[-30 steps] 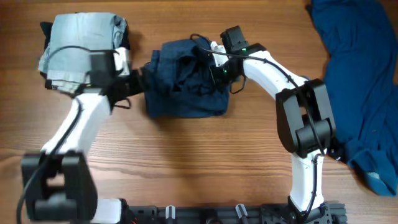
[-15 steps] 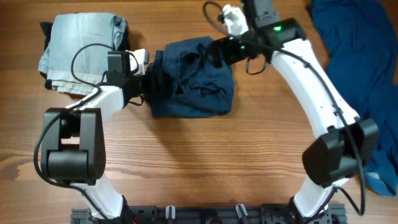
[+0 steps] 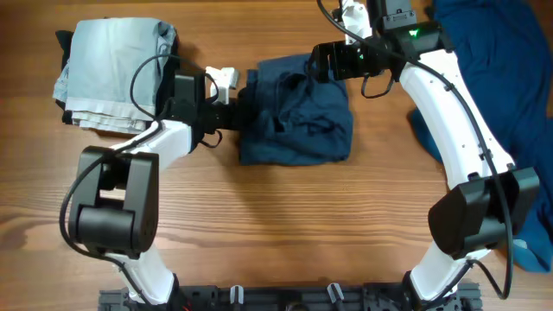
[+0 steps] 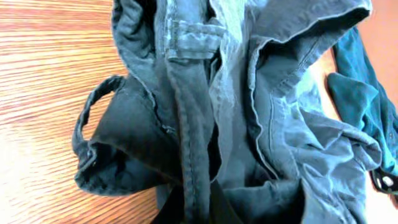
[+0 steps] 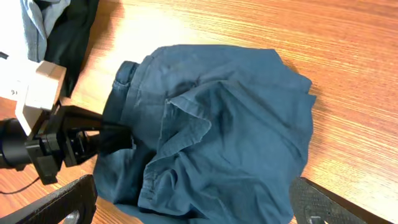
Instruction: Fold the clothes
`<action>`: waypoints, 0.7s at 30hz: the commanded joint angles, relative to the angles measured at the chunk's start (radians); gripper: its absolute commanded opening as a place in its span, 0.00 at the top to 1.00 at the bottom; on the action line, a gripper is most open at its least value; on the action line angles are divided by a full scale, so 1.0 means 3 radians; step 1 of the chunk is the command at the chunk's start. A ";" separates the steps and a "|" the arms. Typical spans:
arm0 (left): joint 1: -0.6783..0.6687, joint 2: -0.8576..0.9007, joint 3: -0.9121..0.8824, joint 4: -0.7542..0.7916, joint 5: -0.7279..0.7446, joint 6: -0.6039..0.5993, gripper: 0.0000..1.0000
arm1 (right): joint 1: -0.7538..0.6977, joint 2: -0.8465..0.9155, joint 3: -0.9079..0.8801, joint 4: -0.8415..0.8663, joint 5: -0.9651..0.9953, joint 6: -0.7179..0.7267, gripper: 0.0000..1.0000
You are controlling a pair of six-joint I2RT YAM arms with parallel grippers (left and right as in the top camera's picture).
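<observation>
My left jaws are clamped on the navy piece (image 3: pixel 298 108) at its 9 o'clock edge; my right jaws gape empty over its 12 o'clock edge. It lies bunched at the centre of the table (image 3: pixel 285 233), so I judge the folding half-done: next, pinch that far edge and smooth it over

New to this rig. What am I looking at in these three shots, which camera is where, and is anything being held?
Two white robot arms stand at a wooden table, each with two fingers. The wide shot is from above; the close-ups come from cameras on each wrist. A crumpled navy garment lies mid-table, a folded grey-blue pile far left, teal cloth at right. The left fingers are shut on the navy garment's edge. The right fingers are open by its far corner, holding nothing.
</observation>
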 commanded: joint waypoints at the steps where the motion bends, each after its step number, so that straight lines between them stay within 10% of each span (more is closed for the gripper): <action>1: -0.0018 0.0042 0.0027 0.0078 0.0094 0.0033 0.96 | 0.0004 -0.0056 0.0043 -0.0069 -0.0008 0.0043 0.00; 9: 0.0318 -0.0175 0.0078 0.1031 0.0095 -0.1118 0.96 | -0.0345 -0.0055 -0.0086 -0.0390 0.0254 0.0510 0.01; 21: 0.0918 -0.0256 0.0708 0.1722 -0.0188 -0.1446 0.96 | -0.0342 -0.0055 -0.0409 -0.0381 0.0205 0.0509 0.02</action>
